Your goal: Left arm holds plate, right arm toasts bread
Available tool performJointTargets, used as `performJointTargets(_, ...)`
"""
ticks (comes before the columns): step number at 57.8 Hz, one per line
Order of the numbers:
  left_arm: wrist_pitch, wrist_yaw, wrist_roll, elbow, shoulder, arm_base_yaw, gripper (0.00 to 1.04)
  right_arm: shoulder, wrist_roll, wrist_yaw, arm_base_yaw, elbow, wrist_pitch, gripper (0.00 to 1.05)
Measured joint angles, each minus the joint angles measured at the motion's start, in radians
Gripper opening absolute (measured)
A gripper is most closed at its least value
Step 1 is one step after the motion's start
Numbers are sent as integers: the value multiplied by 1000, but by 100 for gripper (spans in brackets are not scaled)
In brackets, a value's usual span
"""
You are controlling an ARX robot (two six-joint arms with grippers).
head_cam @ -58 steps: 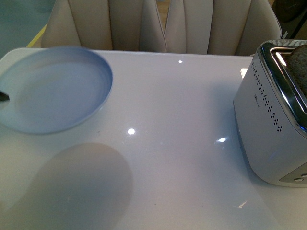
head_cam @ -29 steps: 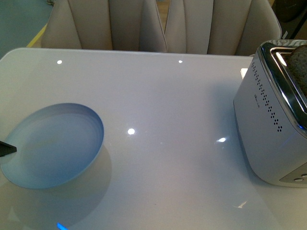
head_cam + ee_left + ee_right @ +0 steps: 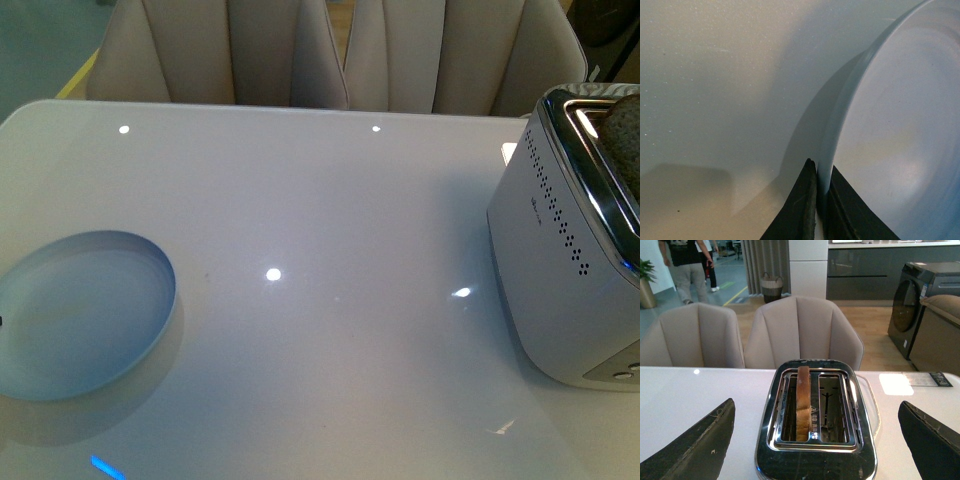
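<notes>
The pale blue plate (image 3: pixel 80 315) is at the near left of the white table (image 3: pixel 330 220), low over it or resting on it. In the left wrist view my left gripper (image 3: pixel 820 192) is shut on the plate's (image 3: pixel 900 125) raised rim, one black finger on each side. The bread (image 3: pixel 803 400) stands upright in one slot of the silver toaster (image 3: pixel 815 462); the other slot is empty. In the front view the toaster (image 3: pixel 560 260) stands at the right edge with the bread's (image 3: pixel 625 125) brown top poking out. My right gripper (image 3: pixel 816 402) hangs open above the toaster, its fingers wide apart.
Beige chairs (image 3: pixel 330 50) line the table's far side. A white sheet (image 3: pixel 895 383) lies on the table beyond the toaster. Further off in the room are a dark machine (image 3: pixel 920 305) and a walking person (image 3: pixel 687 267).
The plate has come down from the far left toward the near left of the table and sits lower, its shadow shrinking under it. Toaster and bread have not moved.
</notes>
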Motion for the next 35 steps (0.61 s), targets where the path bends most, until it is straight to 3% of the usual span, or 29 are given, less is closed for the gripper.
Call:
performJointTargets(16,8,10,22,6,22,0,4,0,0,0,0,0,0,96)
performJointTargets(35,16,16,21,4,-2,-1,57,0,0,0,0,0,0,96)
